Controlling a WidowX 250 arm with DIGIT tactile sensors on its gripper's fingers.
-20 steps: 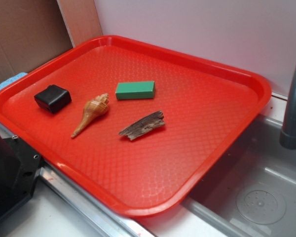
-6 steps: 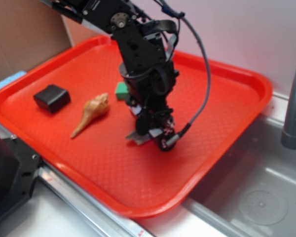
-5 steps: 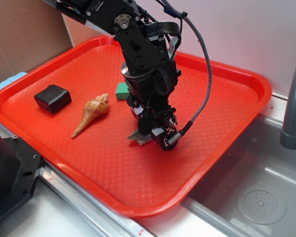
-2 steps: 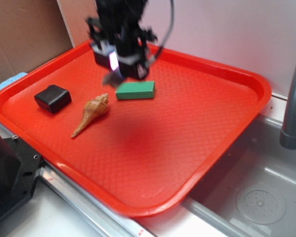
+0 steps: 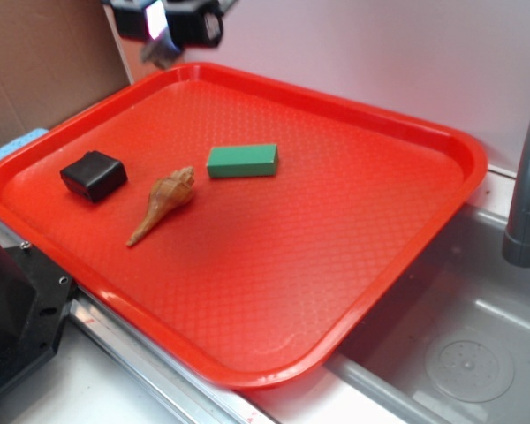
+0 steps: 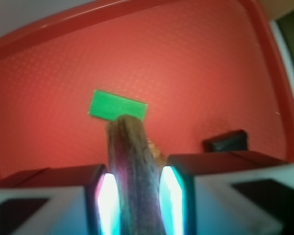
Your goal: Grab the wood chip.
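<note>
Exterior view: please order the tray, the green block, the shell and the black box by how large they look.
1. Tray, largest by far.
2. Shell, the longest of the small items.
3. Green block, slightly shorter than the shell.
4. Black box, smallest, though close to the block.

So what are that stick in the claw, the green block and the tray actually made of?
The wood chip, clamped in the gripper, looks like rough, unfinished wood: dark, streaky grain, though blurred. The green block looks matte with crisp edges, maybe foam, rubber or painted wood; I can't tell which. The tray seems moulded plastic: glossy red, with a fine embossed diamond pattern and a smooth raised rim.
</note>
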